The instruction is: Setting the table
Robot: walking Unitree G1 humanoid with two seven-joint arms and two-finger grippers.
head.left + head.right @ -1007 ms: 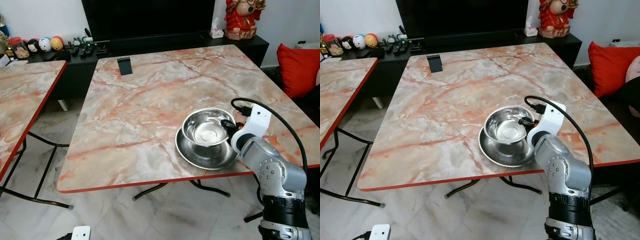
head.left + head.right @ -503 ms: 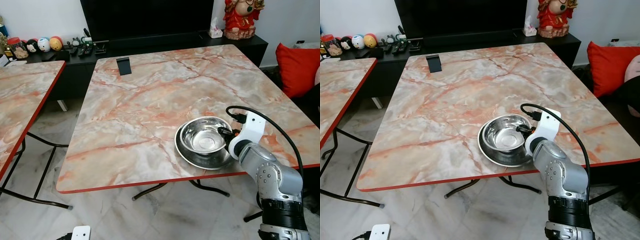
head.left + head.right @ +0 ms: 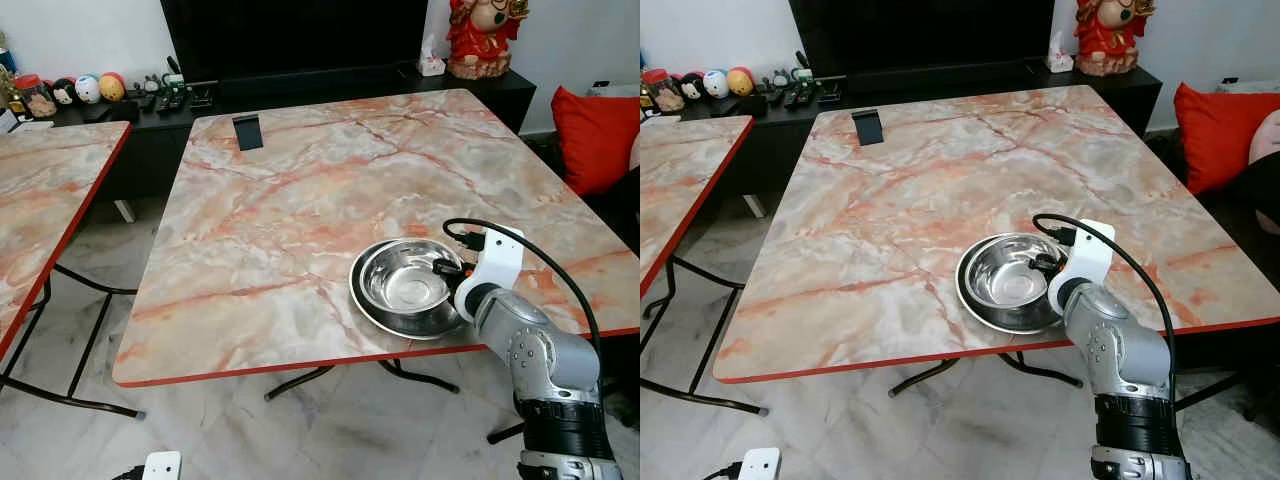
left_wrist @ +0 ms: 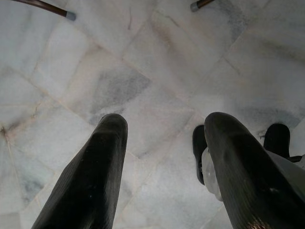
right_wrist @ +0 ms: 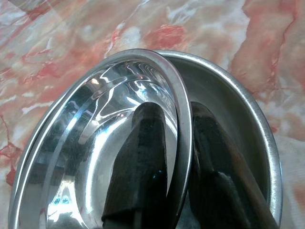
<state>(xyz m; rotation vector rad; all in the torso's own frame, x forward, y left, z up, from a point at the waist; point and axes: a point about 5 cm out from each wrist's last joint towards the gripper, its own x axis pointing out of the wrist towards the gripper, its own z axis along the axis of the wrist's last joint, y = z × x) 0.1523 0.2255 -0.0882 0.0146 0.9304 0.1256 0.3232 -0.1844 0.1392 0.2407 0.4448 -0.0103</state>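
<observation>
Right arm (image 3: 540, 355): silver-grey rounded metal housing, black ribbed collar (image 3: 560, 428) lower down. White plastic wrist bracket (image 3: 493, 262) above the joint, with a black cable (image 3: 1110, 245) looping from its plug. Right gripper fingers (image 5: 138, 164): long, matte black, rounded. Left gripper fingers (image 4: 90, 176): same black, thick, tapered.

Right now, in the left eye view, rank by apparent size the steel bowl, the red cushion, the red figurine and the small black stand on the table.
1. Shiny steel bowl
2. Red cushion, cropped by the frame edge
3. Red figurine, farther off, also cropped
4. Small black stand
</observation>
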